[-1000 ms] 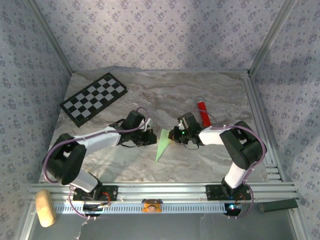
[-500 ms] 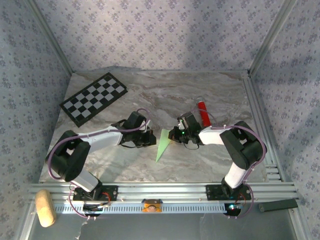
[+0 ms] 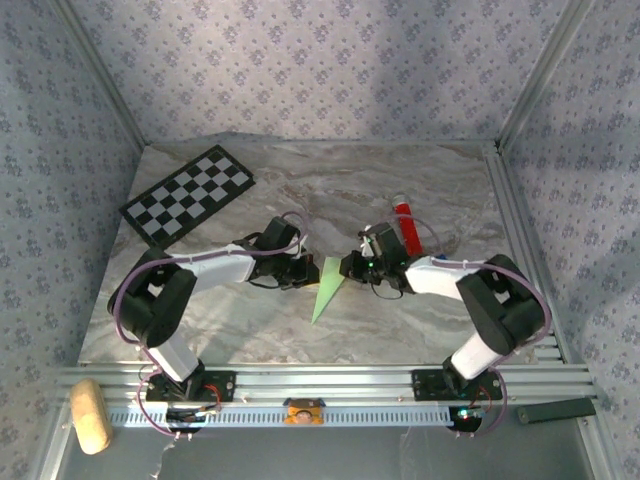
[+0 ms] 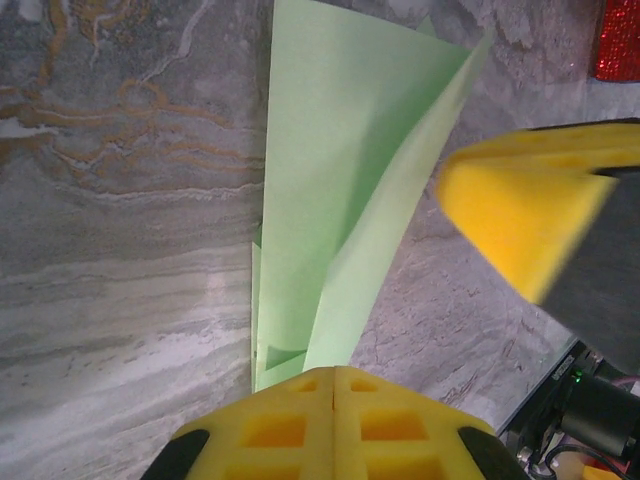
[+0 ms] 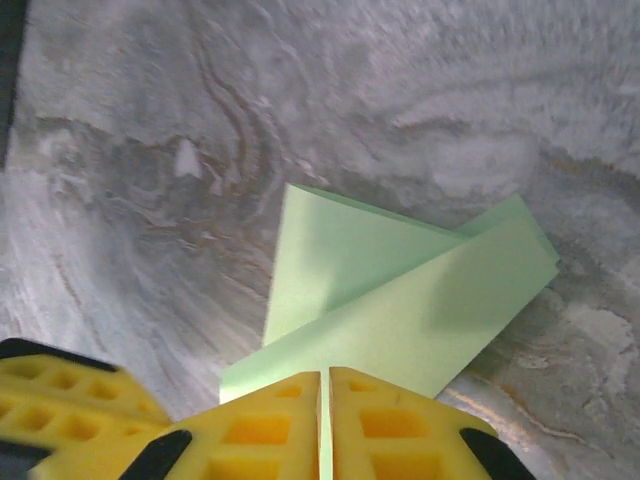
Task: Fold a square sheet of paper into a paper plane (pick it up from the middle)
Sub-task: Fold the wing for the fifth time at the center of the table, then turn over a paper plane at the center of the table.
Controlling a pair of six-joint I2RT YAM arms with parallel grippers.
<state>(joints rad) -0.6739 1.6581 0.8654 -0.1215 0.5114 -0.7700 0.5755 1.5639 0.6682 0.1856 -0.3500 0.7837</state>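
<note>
Paper plane (image 3: 324, 290): you're clamping it w/ L gripper (image 4: 333, 385), R gripper (image 5: 325, 385) opening on opp. side, mid-table (image 3: 400, 330).

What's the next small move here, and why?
Probably draw the right gripper back rightward, away from the raised flap of the paper plane. Its slightly open fingers no longer seem to pinch that flap, which stands off the table, while the closed left gripper sits at the paper's edge.

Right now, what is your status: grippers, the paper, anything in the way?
Left gripper shut, tips at the end of the paper plane. Right gripper opening at its raised flap. Red tube beyond right gripper, apart from the paper.
</note>
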